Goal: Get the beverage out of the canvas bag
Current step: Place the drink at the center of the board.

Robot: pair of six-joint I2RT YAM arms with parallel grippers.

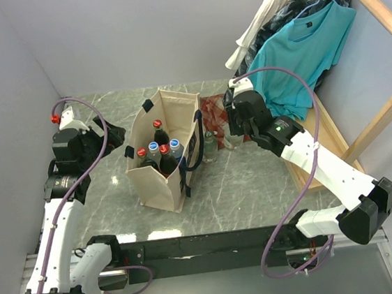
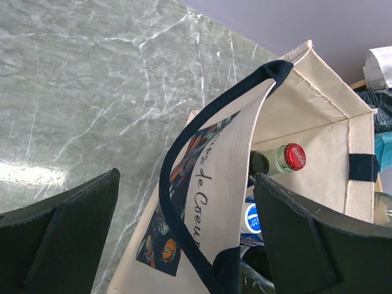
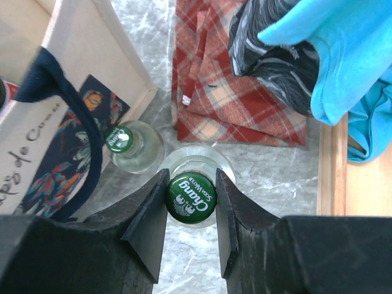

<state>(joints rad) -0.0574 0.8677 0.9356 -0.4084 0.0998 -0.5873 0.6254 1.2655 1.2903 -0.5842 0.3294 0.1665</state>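
A robot test cell: plain lilac walls (image 1: 135, 34) box in a marble-look bench (image 1: 255, 176), two arms (image 1: 324, 168) are bolted along the bottom edge, and clothes (image 1: 305, 51) hang on a wooden rack (image 1: 377, 1) at upper right.

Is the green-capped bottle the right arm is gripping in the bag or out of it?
Out. The bottle is upright over the marble table, beside the canvas bag, with the right jaws shut around its cap.

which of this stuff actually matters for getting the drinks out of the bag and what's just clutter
Job: canvas bag; capped bottles inside it; green-capped bottle in the right hand; second green-capped bottle beside the bag.
Lying about: red plaid cloth; teal shirt; wooden rack.
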